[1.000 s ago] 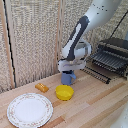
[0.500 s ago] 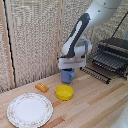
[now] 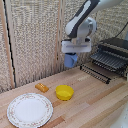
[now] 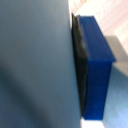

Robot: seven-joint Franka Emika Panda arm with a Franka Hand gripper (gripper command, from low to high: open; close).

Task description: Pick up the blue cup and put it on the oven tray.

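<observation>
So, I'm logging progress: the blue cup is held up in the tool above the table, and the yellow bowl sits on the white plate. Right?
Not quite. The blue cup is held up in the tool, but the exterior view shows the yellow bowl on the bare table, beside the white plate, not on it.

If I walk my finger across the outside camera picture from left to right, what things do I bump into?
White patterned plate → small orange thing → yellow bowl → blue cup, held up in the air by the gripper → oven tray sticking out of the toaster oven.
</observation>
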